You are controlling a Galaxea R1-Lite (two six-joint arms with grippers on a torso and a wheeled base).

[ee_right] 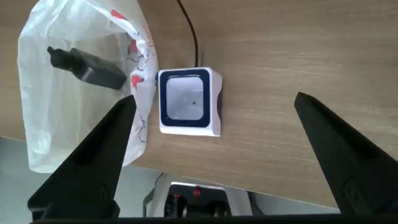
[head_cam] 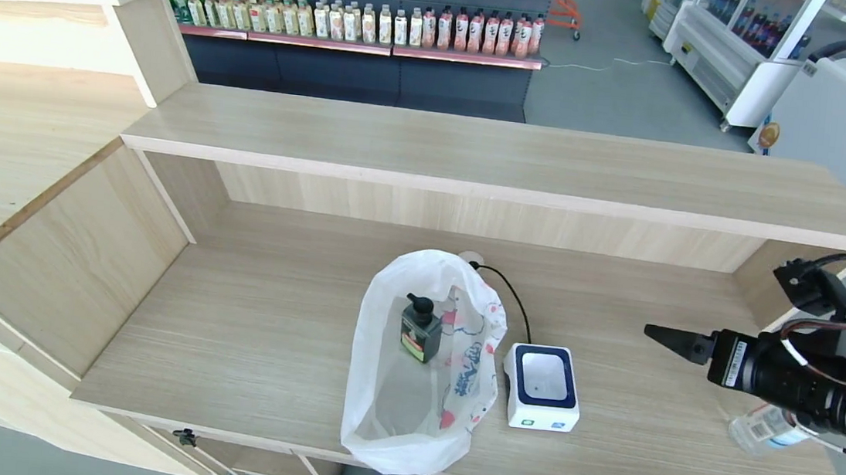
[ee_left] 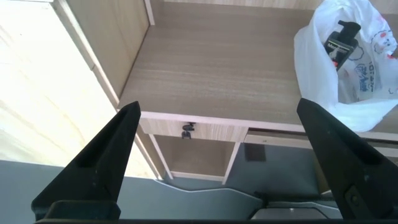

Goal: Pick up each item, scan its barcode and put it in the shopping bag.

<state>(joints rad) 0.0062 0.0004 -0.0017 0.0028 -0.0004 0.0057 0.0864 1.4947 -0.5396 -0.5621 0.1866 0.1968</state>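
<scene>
A white plastic shopping bag (head_cam: 385, 389) lies open on the wooden counter, with a dark pump bottle (head_cam: 420, 332) inside it. Just to its right stands the white scanner (head_cam: 542, 387) with a blue-framed window. My right gripper (head_cam: 673, 341) hovers open above the counter's right side, right of the scanner; the right wrist view shows the right gripper (ee_right: 214, 102) holding nothing, right of the scanner (ee_right: 188, 101) and the bag (ee_right: 50, 112). A clear bottle (head_cam: 758, 429) stands partly hidden under the right arm. My left gripper (ee_left: 219, 106) stands open and holds nothing, before the counter's front edge, left of the bag (ee_left: 323, 81).
A raised ledge (head_cam: 508, 156) runs along the counter's back, and a wooden side wall (head_cam: 80, 251) closes its left. The scanner's black cable (head_cam: 514, 297) runs back to a hole. A drawer lock (ee_left: 186, 129) sits under the front edge.
</scene>
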